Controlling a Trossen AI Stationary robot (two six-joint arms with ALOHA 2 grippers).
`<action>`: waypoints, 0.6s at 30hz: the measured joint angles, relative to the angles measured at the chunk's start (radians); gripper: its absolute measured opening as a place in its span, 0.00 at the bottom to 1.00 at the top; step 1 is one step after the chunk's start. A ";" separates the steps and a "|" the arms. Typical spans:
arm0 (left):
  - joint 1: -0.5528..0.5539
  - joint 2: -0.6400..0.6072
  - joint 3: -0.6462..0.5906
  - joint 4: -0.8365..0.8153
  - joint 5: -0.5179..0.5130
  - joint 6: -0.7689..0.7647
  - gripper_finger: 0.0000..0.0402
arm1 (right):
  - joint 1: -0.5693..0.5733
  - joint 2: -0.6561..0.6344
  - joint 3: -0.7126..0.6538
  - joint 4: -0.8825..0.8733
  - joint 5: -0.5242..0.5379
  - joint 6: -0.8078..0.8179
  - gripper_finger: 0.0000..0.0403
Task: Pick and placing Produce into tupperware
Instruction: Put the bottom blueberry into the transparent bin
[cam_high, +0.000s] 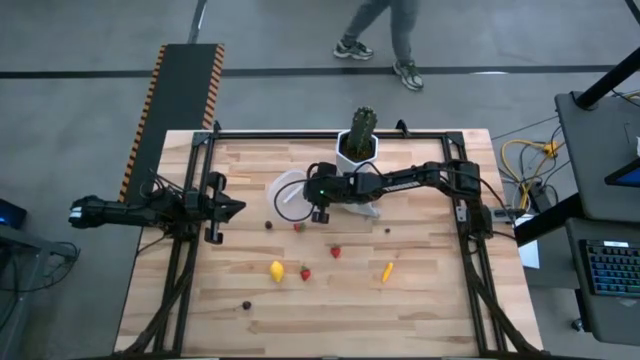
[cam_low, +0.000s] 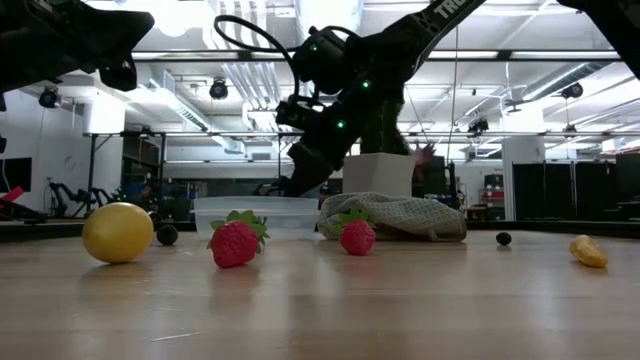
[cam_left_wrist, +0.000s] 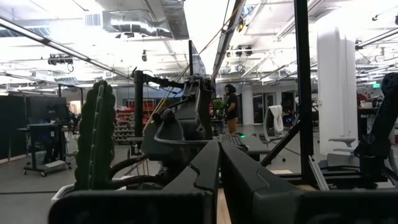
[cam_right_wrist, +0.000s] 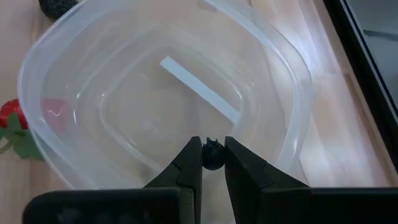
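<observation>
Jaws of right gripper (cam_right_wrist: 213, 155) pinching a small dark berry (cam_right_wrist: 213, 154) directly above open tupperware (cam_right_wrist: 292, 74), only release remaining; left gripper (cam_high: 222, 210) far left, jaws closed.

No text, label, brand or number is clear enough to read in full in any view. In the low view, the white letters "TRO" stand on the arm at the top centre, but the rest of the word is cut off.
</observation>
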 joint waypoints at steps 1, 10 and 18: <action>0.000 0.000 0.000 0.000 0.000 0.000 0.00 | 0.000 0.000 0.000 -0.003 -0.003 0.000 0.11; 0.000 0.000 0.000 0.000 0.000 0.000 0.00 | 0.000 0.000 -0.001 -0.021 -0.015 0.003 0.20; 0.000 0.000 0.000 0.000 0.000 0.000 0.00 | 0.000 0.000 -0.001 -0.020 -0.015 0.011 0.22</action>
